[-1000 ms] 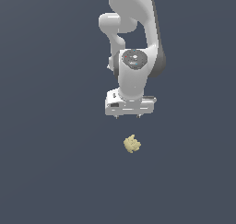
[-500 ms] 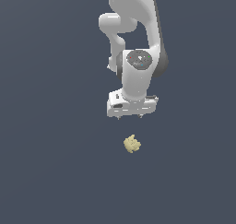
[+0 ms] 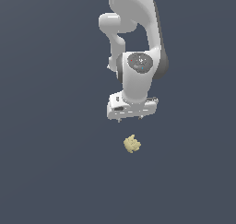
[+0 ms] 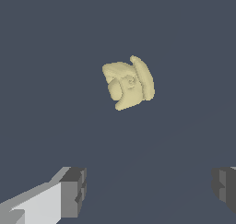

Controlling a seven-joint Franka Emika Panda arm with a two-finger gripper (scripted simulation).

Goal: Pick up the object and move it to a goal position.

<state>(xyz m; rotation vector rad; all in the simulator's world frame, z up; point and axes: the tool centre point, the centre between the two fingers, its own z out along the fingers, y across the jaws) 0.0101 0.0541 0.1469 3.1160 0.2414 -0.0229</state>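
The object [image 3: 132,144] is a small pale yellow lumpy thing with finger-like lobes, lying on the dark grey floor. It also shows in the wrist view [image 4: 128,84]. My white gripper [image 3: 130,118] hangs above and just behind it, apart from it. In the wrist view the gripper [image 4: 150,191] is open and empty, with one finger [image 4: 73,191] and the other [image 4: 224,186] spread wide. The object lies ahead of the gap between them, not between them.
The white arm [image 3: 138,38] rises above the gripper in the exterior view. The floor [image 3: 55,163] is a plain dark grey surface all around.
The arm has shifted slightly toward the exterior view's right and a little lower, closer to the object. The object has not moved.
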